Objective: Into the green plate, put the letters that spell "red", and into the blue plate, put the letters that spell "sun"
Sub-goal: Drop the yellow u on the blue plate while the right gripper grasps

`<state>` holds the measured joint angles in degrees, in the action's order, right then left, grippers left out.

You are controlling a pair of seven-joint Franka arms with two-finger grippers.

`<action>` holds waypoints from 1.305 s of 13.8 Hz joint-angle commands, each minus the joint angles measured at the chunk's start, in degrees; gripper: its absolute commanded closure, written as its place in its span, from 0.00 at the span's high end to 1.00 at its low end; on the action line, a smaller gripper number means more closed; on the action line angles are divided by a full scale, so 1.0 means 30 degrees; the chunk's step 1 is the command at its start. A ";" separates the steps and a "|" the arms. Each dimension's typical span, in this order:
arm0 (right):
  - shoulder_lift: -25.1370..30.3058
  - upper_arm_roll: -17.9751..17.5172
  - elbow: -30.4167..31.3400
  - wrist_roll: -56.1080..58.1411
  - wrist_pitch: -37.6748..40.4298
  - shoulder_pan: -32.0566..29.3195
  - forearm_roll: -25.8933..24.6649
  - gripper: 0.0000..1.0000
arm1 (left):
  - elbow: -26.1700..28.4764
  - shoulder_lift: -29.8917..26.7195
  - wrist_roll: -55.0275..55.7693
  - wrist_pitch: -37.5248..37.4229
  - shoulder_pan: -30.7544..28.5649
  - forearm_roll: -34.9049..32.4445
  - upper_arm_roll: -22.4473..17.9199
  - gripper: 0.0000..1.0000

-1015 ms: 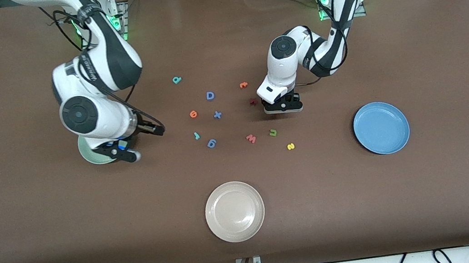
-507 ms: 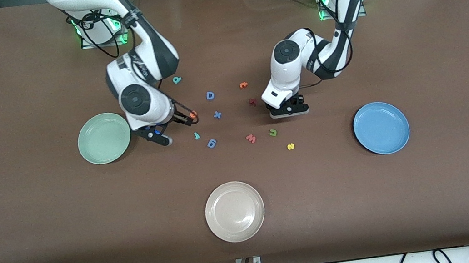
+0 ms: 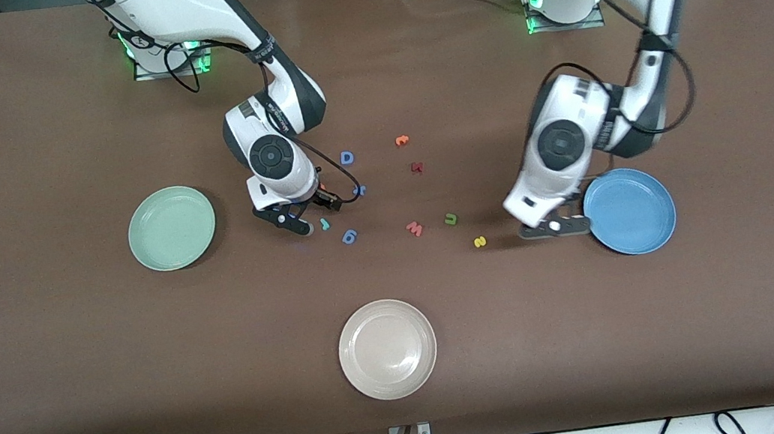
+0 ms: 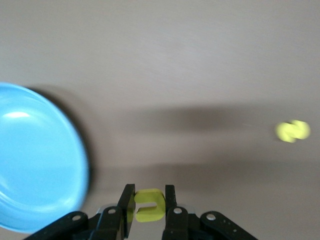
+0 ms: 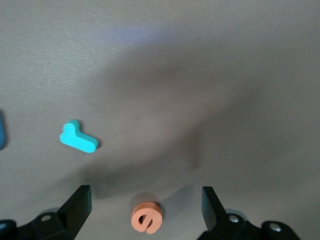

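While a small yellow-green foam letter (image 4: 149, 204) is clamped in the left gripper (image 4: 149, 206) beside the round blue plate (image 3: 630, 211), the tiny orange foam "e" (image 5: 146, 218) lies between the right gripper's (image 5: 146, 206) spread fingers, near the pale green plate (image 3: 171, 227).

The bench (image 3: 73, 352) wears a matt brown covering, smooth and cloth-like, without gloss. The blue plate (image 4: 35, 160) beside the left gripper (image 4: 150, 205) looks like glossy hard plastic, with a soft highlight on its inner surface. The yellow letter (image 4: 149, 205) pinched in that gripper is matt foam. Between the right gripper's (image 5: 145, 205) matt black plastic fingers (image 5: 77, 205), the orange "e" (image 5: 146, 218) looks dull and spongy, as does the teal "r" (image 5: 77, 139) nearby.
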<state>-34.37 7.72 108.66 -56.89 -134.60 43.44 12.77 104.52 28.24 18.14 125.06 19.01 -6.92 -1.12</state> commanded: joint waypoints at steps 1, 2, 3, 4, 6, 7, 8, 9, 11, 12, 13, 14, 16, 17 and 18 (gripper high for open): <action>0.0265 -0.0197 -0.0008 -0.0458 0.0568 0.0169 0.0284 0.95 | -0.0794 0.0603 -0.3927 -0.0377 -0.2197 0.0608 0.0227 0.00; 0.0266 -0.0373 -0.0008 -0.0604 0.0600 0.0169 0.0284 0.95 | -0.1117 0.0895 -0.4925 -0.0406 -0.2785 0.0609 0.0199 0.00; 0.0266 -0.0636 -0.0008 -0.0925 0.0601 0.0169 0.0313 0.95 | -0.1207 0.1159 -0.5805 -0.0406 -0.3284 0.0580 0.0198 0.01; 0.0208 -0.0754 -0.0008 -0.0986 0.0572 0.0169 0.0342 0.95 | -0.1237 0.1336 -0.6597 -0.0377 -0.3869 0.0579 0.0198 0.04; 0.0207 -0.0755 -0.0008 -0.0986 0.0571 0.0169 0.0430 0.91 | -0.1266 0.1659 -0.7975 -0.0377 -0.4400 0.0404 0.0140 0.24; 0.0178 -0.0755 0.0021 -0.0986 0.0571 0.0169 0.0459 0.87 | -0.1441 0.1834 -0.8678 -0.0348 -0.4750 0.0346 0.0140 0.53; 0.0178 -0.0755 0.0021 -0.0986 0.0600 0.0169 0.0460 0.80 | -0.1790 0.2010 -0.8946 -0.0377 -0.4754 0.0519 0.0169 1.00; 0.0178 -0.0755 0.0021 -0.0957 0.0601 0.0140 0.0431 0.66 | -0.1910 0.2041 -0.8659 -0.0377 -0.4522 0.0608 0.0256 1.00; 0.0178 -0.0755 0.0050 -0.0928 0.0630 0.0140 0.0431 0.48 | -0.2202 0.1982 -0.6910 -0.0377 -0.4228 0.1684 0.0926 1.00; 0.0178 -0.0726 0.0050 -0.0841 0.0630 0.0082 0.0430 0.45 | -0.2436 0.2011 -0.5796 -0.0348 -0.4111 0.2273 0.1424 1.00; 0.0178 -0.0726 0.0050 -0.0811 0.0630 0.0052 0.0430 0.44 | -0.2729 0.2157 -0.4683 -0.0348 -0.3993 0.2830 0.1806 1.00; 0.0178 -0.0726 0.0050 -0.0811 0.0630 0.0023 0.0430 0.43 | -0.3225 0.2419 -0.3685 -0.0348 -0.3557 0.3328 0.2158 1.00; 0.0178 -0.0697 0.0050 -0.0811 0.0630 -0.0036 0.0430 0.43 | -0.3727 0.2800 -0.2043 -0.0261 -0.2329 0.3538 0.2220 1.00; 0.0178 -0.0668 0.0050 -0.0782 0.0659 -0.0036 0.0430 0.43 | -0.3844 0.3093 -0.1194 -0.0115 -0.1742 0.3480 0.2220 1.00; 0.0178 -0.0638 0.0079 -0.0781 0.0746 -0.0036 0.0430 0.43 | -0.4019 0.3502 -0.0692 0.0235 -0.1127 0.3451 0.2191 1.00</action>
<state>-34.09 5.57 108.54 -59.50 -133.33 43.57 13.22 95.56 35.27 12.90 125.11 12.52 2.10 6.10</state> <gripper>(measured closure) 0.568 0.000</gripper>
